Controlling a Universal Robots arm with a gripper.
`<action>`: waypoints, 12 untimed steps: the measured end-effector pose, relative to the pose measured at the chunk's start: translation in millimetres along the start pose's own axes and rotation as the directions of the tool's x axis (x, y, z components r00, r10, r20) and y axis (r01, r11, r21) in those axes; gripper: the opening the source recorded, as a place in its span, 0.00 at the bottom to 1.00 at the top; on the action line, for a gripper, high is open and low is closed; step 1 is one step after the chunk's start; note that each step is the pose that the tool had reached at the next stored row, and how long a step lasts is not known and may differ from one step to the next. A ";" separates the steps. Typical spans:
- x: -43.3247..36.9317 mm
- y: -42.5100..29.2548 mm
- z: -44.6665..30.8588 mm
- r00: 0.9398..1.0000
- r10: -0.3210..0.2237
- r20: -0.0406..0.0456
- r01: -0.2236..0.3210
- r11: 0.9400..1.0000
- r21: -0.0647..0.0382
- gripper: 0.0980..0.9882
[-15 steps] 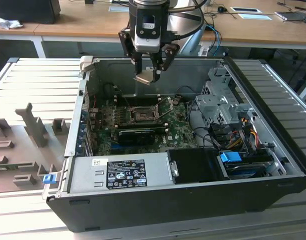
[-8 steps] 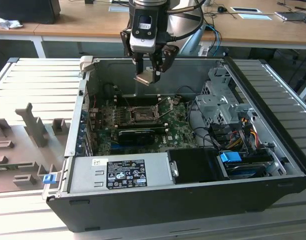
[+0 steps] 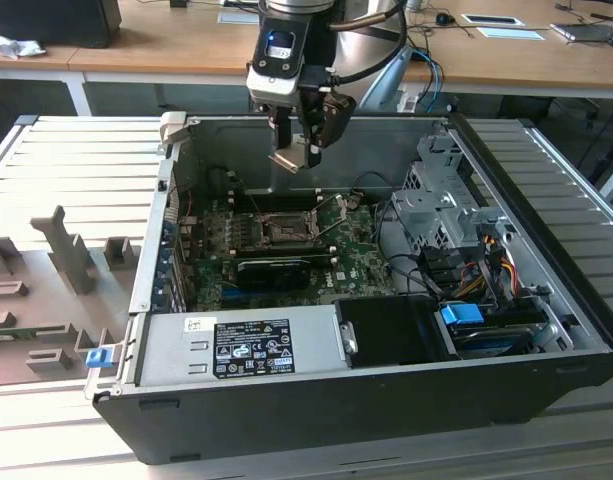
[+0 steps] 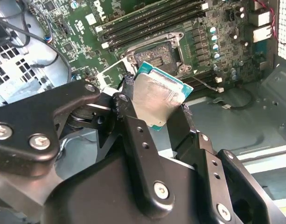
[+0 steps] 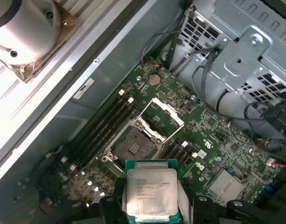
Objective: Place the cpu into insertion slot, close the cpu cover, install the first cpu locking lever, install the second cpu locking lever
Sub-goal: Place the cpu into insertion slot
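Observation:
My gripper (image 3: 298, 150) hangs over the open computer case, above the back of the motherboard, shut on the cpu (image 3: 291, 160). In both wrist views the cpu (image 5: 151, 193) is a flat square chip with a silvery top and green edge (image 4: 156, 98), pinched between the black fingers (image 4: 133, 135). The insertion slot (image 5: 132, 145) lies open and bare below it, also seen in the second wrist view (image 4: 156, 55) and the exterior view (image 3: 284, 230). The cpu cover (image 5: 163, 114) is swung up on its hinge beside the slot.
Memory slots (image 5: 98, 135) run alongside the socket. A grey power supply (image 3: 241, 345) fills the case's front, and a metal drive cage (image 3: 441, 200) with loose cables (image 3: 466, 270) stands at the exterior view's right. Grey fixtures (image 3: 66, 250) sit on the table at that view's left.

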State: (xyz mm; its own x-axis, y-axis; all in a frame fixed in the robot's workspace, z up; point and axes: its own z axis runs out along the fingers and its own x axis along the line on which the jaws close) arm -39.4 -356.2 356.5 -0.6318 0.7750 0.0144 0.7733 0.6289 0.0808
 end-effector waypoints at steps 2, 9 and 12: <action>0.0 0.0 0.4 1.000 0.021 0.002 -0.021 1.000 0.000 0.48; 0.0 -0.2 2.0 0.983 0.183 0.015 -0.183 0.983 -0.004 0.48; 0.0 -0.3 2.7 0.974 0.225 0.018 -0.225 0.974 -0.005 0.48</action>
State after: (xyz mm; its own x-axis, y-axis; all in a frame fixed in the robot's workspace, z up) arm -39.5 -356.2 353.8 -0.4403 0.8977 0.0144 0.8954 0.4379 0.0807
